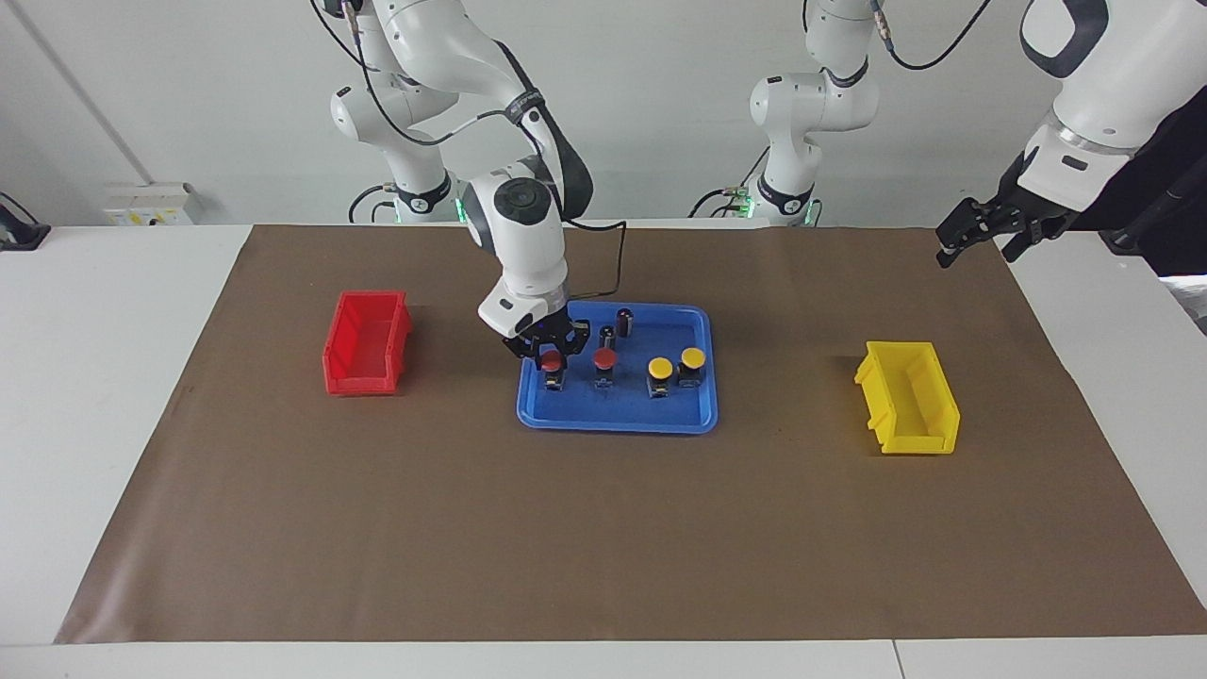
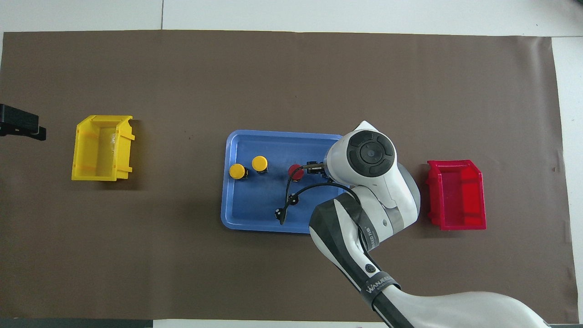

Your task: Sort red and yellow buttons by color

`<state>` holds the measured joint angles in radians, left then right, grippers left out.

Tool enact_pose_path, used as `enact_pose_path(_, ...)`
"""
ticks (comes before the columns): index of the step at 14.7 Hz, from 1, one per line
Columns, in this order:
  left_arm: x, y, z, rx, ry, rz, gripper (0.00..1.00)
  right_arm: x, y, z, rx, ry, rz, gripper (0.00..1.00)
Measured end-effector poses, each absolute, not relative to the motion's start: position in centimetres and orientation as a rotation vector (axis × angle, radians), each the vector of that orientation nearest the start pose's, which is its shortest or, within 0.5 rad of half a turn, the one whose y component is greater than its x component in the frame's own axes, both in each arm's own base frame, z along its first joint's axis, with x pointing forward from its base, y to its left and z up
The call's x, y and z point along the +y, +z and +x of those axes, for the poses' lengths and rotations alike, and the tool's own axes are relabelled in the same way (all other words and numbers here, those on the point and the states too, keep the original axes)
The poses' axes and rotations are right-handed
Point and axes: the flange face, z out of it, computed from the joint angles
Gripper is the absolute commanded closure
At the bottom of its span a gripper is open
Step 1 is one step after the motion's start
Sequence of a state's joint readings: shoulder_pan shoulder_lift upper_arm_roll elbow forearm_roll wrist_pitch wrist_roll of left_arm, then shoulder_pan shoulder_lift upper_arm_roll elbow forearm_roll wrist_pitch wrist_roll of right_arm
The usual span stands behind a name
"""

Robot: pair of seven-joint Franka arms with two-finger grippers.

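Note:
Four buttons stand in a row in the blue tray point(image 1: 613, 421). My right gripper point(image 1: 553, 366) reaches down into the tray and is shut on the red button point(image 1: 551, 360) at the right arm's end of the row. The second red button point(image 1: 604, 358) stands beside it, then the two yellow buttons point(image 1: 661, 368) point(image 1: 693, 357). In the overhead view my right wrist hides the held button, while the other red button point(image 2: 296, 171) and the yellow buttons point(image 2: 259, 163) point(image 2: 237, 171) show. My left gripper point(image 1: 973, 247) waits open in the air over the mat's edge at the left arm's end.
A red bin point(image 1: 366, 344) sits on the brown mat toward the right arm's end and a yellow bin point(image 1: 910, 396) toward the left arm's end. Two small dark cylinders point(image 1: 624, 321) point(image 1: 607, 336) stand in the tray, nearer to the robots than the buttons.

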<state>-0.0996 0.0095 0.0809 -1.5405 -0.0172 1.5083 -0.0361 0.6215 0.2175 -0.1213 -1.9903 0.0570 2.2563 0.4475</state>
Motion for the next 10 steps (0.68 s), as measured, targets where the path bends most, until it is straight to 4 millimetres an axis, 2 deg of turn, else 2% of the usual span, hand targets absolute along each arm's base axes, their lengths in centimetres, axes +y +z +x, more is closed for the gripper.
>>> enact_pose_path(2,-1.2,62.8,55.1,-0.027,0.067,-3.156,0.00,28.0,39.4,53.7,-0.001,-0.025,-3.109,0.72)
enact_pose_path(3,-1.3,62.8,55.1,-0.027,0.068,-3.156,0.00,26.4,41.8,54.4,0.014,-0.021,-3.106,0.72)
enact_pose_path(4,-1.4,62.6,55.1,-0.024,0.071,-3.156,0.00,24.0,44.3,54.8,0.009,-0.015,-3.103,0.72)
enact_pose_path(6,-2.3,61.4,55.1,-0.032,0.045,-3.158,0.00,17.1,48.3,54.8,-0.031,0.023,-3.098,0.72)
enact_pose_path(7,-4.0,60.3,55.0,-0.054,-0.017,-3.162,0.00,12.5,49.8,54.3,-0.065,0.033,-3.090,0.72)
enact_pose_path(8,-6.4,59.0,54.6,-0.064,-0.061,-3.167,0.00,7.8,50.5,53.4,-0.096,0.037,-3.080,0.72)
enact_pose_path(10,-12.3,56.7,53.3,-0.066,-0.076,-3.175,0.00,-0.6,49.9,50.4,-0.119,0.061,-3.058,0.72)
